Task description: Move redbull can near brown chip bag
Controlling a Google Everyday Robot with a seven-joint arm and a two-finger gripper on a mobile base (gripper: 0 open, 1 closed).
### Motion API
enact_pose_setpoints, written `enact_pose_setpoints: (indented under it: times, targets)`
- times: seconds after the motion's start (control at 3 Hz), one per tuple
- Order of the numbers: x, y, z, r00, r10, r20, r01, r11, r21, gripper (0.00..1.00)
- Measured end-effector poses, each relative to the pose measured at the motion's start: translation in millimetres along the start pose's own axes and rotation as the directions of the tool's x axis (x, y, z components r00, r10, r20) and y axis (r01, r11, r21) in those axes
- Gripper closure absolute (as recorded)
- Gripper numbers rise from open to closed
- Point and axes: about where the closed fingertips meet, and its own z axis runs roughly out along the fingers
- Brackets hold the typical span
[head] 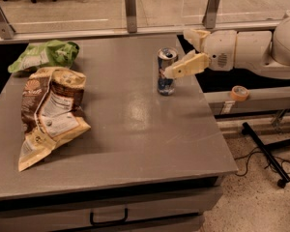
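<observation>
- The slim silver-and-blue metal redbull can (166,72) stands upright on the grey rectangular table (135,134), towards its far right part. The colours fit the brand, but no lettering on it can be read.
- The cream two-finger gripper (178,53) reaches in from the right at the level of the can's top, jaws spread wide. One finger's tip overlaps the can's right side; contact cannot be told.
- The large brown and cream-yellow foil chip bag (48,112) lies crumpled on the table's left side, well apart from the can. Its white nutrition label panel faces up, the print too small to read.
- A smaller bright green crumpled bag (46,54) lies just behind it, at the far left corner.
- An orange roll of tape (239,92) sits on a ledge right of the table.
</observation>
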Motion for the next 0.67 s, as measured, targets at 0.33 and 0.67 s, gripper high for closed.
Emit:
enact_pose_setpoints:
  times: [0.33, 0.67]
  targets:
    - [16.1, 2.5, 24.1, 1.000, 0.005, -0.016, -0.005, 0.9996, -0.029, 0.00]
    - [28.2, 6.8, 36.3, 0.999, 0.006, -0.033, -0.008, 0.9986, -0.053, 0.18]
